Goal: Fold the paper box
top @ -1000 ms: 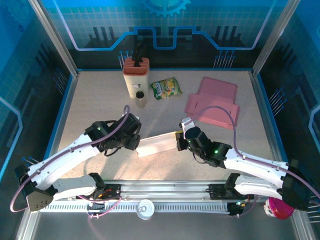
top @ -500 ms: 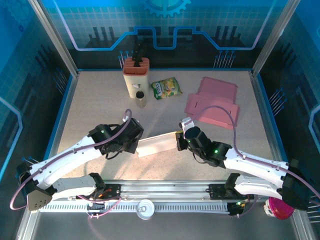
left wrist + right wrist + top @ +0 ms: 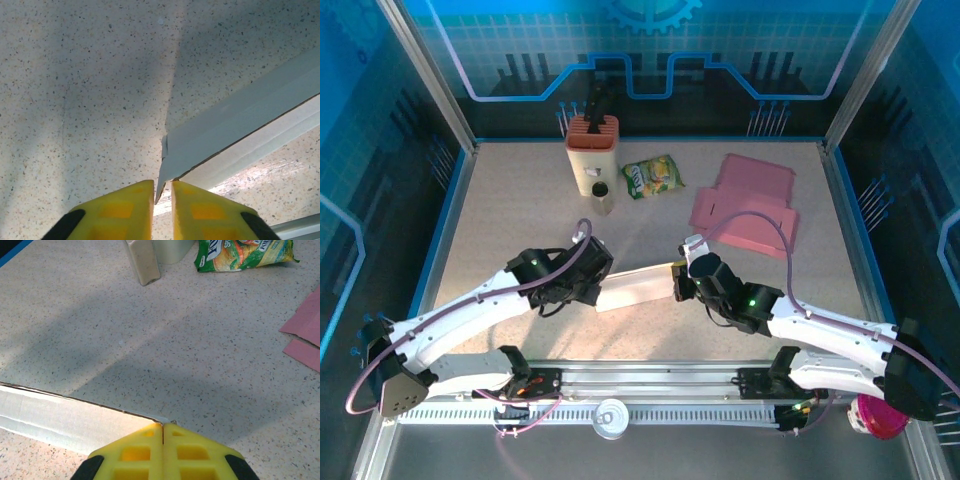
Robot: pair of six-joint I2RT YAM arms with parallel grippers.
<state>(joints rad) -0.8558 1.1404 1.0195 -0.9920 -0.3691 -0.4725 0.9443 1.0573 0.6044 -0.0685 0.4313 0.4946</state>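
Observation:
The paper box (image 3: 635, 287) is a flat, long white strip lying slantwise between both arms at the table's middle front. My right gripper (image 3: 676, 283) is shut on its right end; in the right wrist view the yellow fingertips (image 3: 162, 426) meet on the box's corner edge (image 3: 60, 415). My left gripper (image 3: 598, 290) is at the box's left end. In the left wrist view its jaws (image 3: 162, 192) stand a narrow slit apart, with the box's pointed corner flap (image 3: 240, 125) reaching into that slit.
Flat pink cardboard (image 3: 745, 205) lies at the back right. A green snack bag (image 3: 653, 176), a small jar (image 3: 601, 197) and a beige holder with an orange top (image 3: 592, 150) stand at the back centre. Blue walls enclose the table.
My left gripper sank slightly at the box's left end, and its jaws narrowed around the corner flap. The right arm and the box stayed still.

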